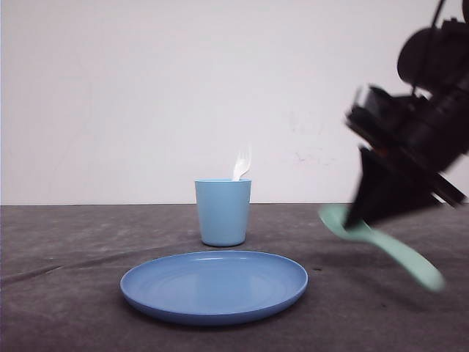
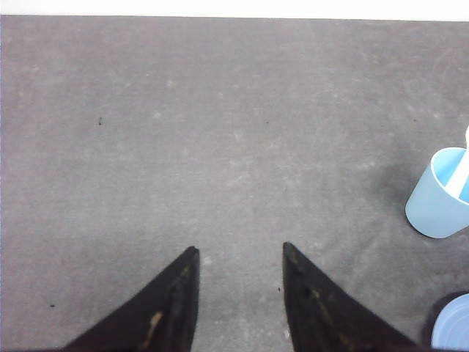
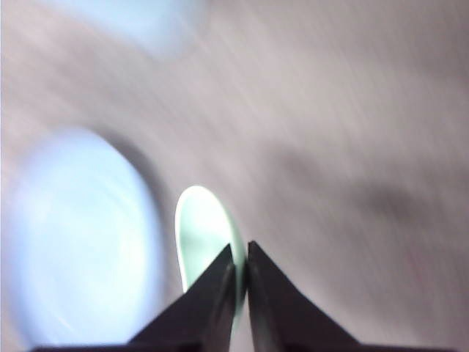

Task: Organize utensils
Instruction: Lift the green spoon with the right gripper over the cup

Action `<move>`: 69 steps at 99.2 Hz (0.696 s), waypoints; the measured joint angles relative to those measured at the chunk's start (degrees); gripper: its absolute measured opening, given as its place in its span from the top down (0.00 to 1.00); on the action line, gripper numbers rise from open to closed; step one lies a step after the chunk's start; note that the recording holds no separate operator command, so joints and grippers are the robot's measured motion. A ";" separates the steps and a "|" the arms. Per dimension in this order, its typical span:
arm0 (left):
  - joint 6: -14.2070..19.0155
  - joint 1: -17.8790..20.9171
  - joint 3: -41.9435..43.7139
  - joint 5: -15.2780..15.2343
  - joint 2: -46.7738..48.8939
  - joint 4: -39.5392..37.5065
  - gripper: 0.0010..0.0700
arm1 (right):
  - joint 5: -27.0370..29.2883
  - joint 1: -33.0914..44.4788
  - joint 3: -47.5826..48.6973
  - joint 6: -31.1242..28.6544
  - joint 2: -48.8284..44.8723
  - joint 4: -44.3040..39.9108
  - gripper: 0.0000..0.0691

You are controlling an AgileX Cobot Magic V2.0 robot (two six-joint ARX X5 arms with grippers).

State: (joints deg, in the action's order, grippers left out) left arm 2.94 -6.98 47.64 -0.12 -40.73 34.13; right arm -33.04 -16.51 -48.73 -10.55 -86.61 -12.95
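Note:
A small white fork stands tines-up in the light blue cup behind the round blue plate. To the right, my right gripper is shut on a pale mint-green spoon and holds it tilted above the table, bowl toward the plate. In the right wrist view the spoon's bowl sticks out past the closed right gripper; that view is blurred. My left gripper is open over bare grey table, with the cup and fork handle off to one side.
A grey mat covers the table, with a white wall behind. The plate's rim shows at a corner of the left wrist view. Open table lies left of the plate and cup.

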 joint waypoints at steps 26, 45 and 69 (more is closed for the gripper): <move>0.00 0.00 0.00 0.00 0.00 0.02 0.73 | -0.24 -3.30 -8.72 -1.95 0.13 14.82 0.97; 0.00 0.00 0.00 0.00 0.00 0.02 0.73 | 9.33 -6.88 -9.18 -1.14 0.13 32.61 0.97; 0.00 0.00 0.00 0.00 0.00 0.02 0.73 | 13.79 -11.41 -9.35 8.41 -3.02 49.31 0.97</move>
State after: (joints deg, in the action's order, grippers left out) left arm 2.94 -6.98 47.64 -0.12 -40.73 34.15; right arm -19.25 -27.92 -58.08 -2.13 -89.62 36.36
